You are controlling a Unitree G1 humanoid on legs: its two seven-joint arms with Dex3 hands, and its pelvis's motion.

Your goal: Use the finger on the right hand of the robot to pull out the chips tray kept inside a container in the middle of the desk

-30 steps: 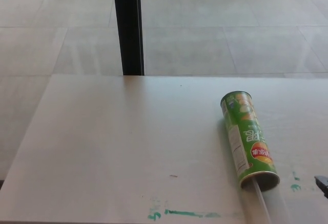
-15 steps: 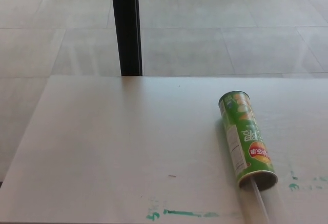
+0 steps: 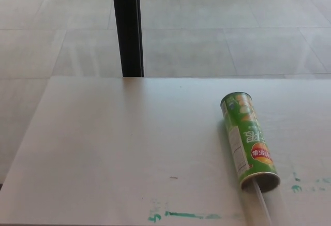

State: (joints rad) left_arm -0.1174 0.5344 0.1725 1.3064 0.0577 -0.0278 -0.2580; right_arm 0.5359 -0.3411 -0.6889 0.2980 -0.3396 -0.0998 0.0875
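Neither robot hand was in view, so I cannot tell how the fingers stood, spread or pressed together, and no place can be given relative to them.

The pale, matte desk lay smooth and flat, with green smears near its near edge. A black post stood upright behind it against a tiled floor.

Toward the right lay the chips container, a glossy green cylinder on its side, mouth turned to the near edge, probably so a finger coming from the robot's side could hook inside. From that mouth a thin, translucent tray jutted out along the desk toward the near edge. It looked light and slippery, likely to slide easily.
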